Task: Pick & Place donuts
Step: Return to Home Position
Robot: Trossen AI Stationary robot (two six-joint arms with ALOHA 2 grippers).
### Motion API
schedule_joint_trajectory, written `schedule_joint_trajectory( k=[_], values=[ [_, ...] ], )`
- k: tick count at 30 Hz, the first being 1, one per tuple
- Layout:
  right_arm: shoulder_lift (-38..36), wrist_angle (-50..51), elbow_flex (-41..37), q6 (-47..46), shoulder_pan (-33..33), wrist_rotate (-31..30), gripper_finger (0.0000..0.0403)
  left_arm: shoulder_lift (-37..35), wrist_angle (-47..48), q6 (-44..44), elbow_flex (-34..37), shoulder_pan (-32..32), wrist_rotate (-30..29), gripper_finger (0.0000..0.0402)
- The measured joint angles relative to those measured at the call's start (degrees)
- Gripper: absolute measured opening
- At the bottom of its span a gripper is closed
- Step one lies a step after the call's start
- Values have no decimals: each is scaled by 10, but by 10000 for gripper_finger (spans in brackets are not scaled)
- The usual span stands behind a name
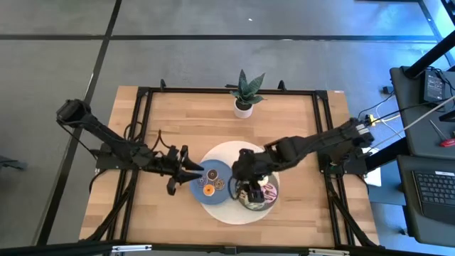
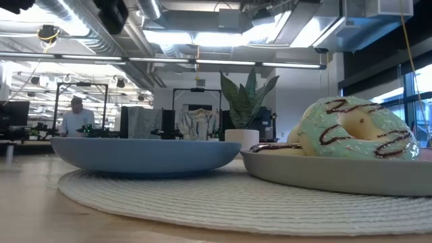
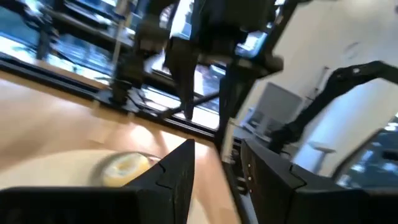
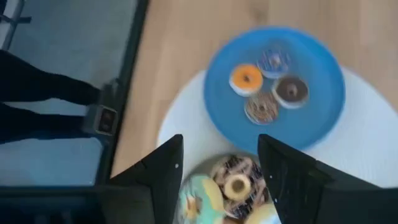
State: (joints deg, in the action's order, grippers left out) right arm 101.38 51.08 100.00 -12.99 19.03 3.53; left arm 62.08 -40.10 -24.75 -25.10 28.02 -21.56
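Since the mini donuts [image 4: 261, 107] sit on the blue plate [image 4: 311, 124] and the green donut [image 2: 351, 128] shares the grey plate [image 2: 324, 174] with the other big ones, placing looks finished and I read this as the go-home step. Next: lift both arms clear and fold back without clipping a plate rim. Right gripper [image 4: 220, 149] hovers over the grey plate, open and empty; left gripper [image 1: 193, 171] is at the blue plate's edge away from the grey plate, open too, holding nothing.
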Motion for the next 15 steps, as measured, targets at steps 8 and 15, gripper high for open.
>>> schedule_joint_trajectory(
  k=[8,15],
  values=[
    [-200,-236,-294,-44,-11,17,207,-6,-15,15,0,-36,17,127],
    [-388,-418,-537,-134,4,-24,207,-31,-16,17,0,-57,68,127]
  ],
)
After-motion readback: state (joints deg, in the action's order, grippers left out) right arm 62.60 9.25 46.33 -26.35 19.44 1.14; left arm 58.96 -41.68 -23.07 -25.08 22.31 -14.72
